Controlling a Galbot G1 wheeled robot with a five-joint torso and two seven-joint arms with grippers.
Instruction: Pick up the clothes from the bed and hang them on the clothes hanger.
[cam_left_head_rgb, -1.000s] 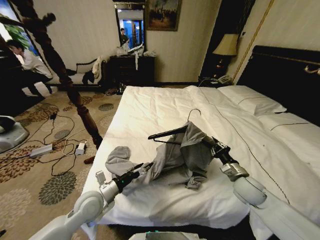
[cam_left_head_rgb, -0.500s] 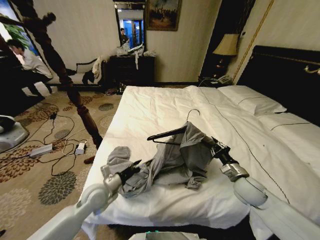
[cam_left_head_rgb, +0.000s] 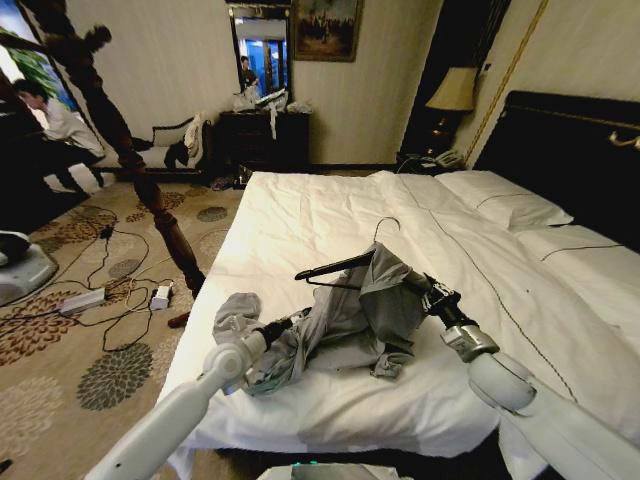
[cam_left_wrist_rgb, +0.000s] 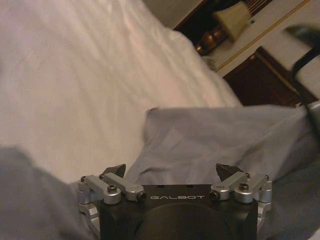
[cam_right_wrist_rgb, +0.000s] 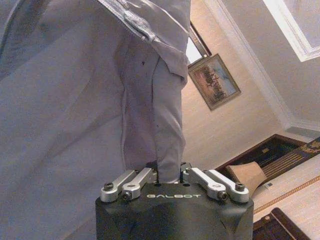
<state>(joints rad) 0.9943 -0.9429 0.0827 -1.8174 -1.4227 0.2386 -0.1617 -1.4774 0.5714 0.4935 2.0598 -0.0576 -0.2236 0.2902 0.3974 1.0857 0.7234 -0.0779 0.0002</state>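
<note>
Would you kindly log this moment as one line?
right gripper: shut on shirt | left gripper: open, at shirt's lower edge | hanger: partly in shirt | bed

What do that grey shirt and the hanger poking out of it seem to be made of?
The shirt looks like thin, soft, matte woven cloth: it slumps in loose folds on the bed and bunches where the right tool pinches it. The hanger looks like dark plastic or painted wood, hard to tell which, with a thin metal wire hook.

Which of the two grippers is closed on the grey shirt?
The right gripper: its fingers pinch a fold of the grey shirt, holding it up near the hanger. The left gripper is open at the shirt's edge.
</note>
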